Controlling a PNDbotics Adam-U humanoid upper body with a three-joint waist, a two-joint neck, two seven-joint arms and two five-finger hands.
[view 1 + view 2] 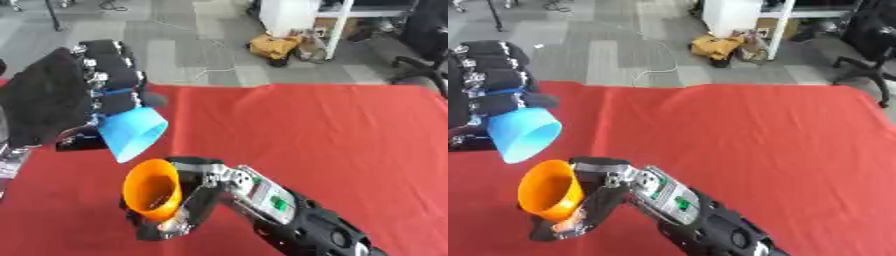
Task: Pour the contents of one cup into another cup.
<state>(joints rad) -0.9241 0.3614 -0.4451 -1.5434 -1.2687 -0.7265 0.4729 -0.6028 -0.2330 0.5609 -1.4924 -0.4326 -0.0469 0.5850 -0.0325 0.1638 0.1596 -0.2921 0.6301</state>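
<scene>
Gripping blue cup (133, 132) tilted, left robot hand (103, 85), right robot hand (188, 200) clasping orange cup (153, 189)

The left hand (61, 95) hides the blue cup's (133, 131) base, and its arm runs off the picture's left edge. The orange cup's (154, 190) lower wall sits behind the right hand (175, 215). Small dark bits inside the orange cup cannot be identified.
</scene>
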